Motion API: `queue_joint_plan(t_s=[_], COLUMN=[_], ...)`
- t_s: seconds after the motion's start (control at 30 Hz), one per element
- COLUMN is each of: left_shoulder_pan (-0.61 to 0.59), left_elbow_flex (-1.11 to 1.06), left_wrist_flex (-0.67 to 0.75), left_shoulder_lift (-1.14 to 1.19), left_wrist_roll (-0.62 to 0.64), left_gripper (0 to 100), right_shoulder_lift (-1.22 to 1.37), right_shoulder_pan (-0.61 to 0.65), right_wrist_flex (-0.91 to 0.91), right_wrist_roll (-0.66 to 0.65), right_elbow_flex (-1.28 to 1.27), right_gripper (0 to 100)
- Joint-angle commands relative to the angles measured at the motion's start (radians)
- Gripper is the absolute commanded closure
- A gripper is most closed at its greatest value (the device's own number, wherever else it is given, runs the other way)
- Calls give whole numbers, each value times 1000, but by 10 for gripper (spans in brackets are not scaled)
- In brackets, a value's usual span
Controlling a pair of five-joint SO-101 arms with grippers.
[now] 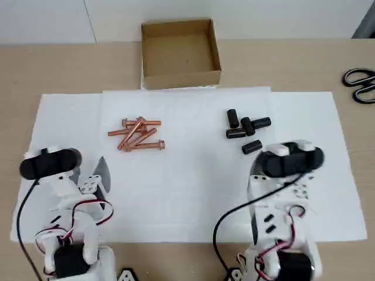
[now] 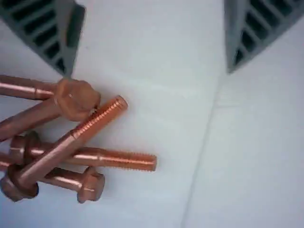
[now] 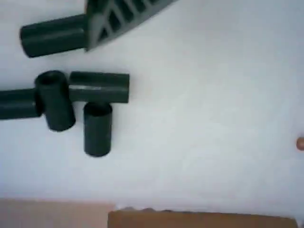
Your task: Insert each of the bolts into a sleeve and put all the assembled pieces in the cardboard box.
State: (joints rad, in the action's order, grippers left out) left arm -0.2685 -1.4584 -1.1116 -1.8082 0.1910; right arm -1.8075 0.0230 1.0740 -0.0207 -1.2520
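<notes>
Several copper bolts [image 1: 137, 134] lie in a crossed pile on the left half of the white paper. Several black sleeves [image 1: 246, 129] lie loose on the right half. The cardboard box [image 1: 180, 52] stands open beyond the paper's far edge. My left gripper [image 2: 148, 70] hangs open just short of the bolts [image 2: 71, 147], with nothing between its grey fingers [image 2: 47, 28]. My right arm [image 1: 287, 161] sits just short of the nearest sleeve [image 1: 252, 147]. One grey finger [image 3: 118, 16] overlaps a sleeve [image 3: 52, 35], with no second finger beside it. The other sleeves [image 3: 99, 88] cluster beyond it.
The white paper [image 1: 187, 193] covers the middle of the wooden table. Black-handled scissors [image 1: 360, 85] lie at the far right edge. The box's edge [image 3: 204, 221] borders the right wrist view. Bare paper separates the bolts from the sleeves.
</notes>
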Motion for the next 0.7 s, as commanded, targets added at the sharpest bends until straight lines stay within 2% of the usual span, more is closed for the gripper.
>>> queue_joint_plan(t_s=[0.0, 0.2, 0.5, 0.67], left_shoulder_pan=[-9, -9, -11, -9], left_elbow_flex=[97, 292, 829, 1069], left_wrist_flex=[-48, -133, -330, -443], left_shoulder_lift=[-6, 49, 548, 730], left_wrist_roll=[-3, -3, -2, -3], left_gripper=[799, 799, 799, 799], right_shoulder_lift=[-2, -1, 15, 170], right_shoulder_pan=[-64, -185, -188, -188], right_wrist_flex=[93, 119, 166, 168], right_wrist_roll=[-2, -8, -6, -3], right_elbow_flex=[153, 296, 483, 597], right_gripper=[826, 826, 826, 826])
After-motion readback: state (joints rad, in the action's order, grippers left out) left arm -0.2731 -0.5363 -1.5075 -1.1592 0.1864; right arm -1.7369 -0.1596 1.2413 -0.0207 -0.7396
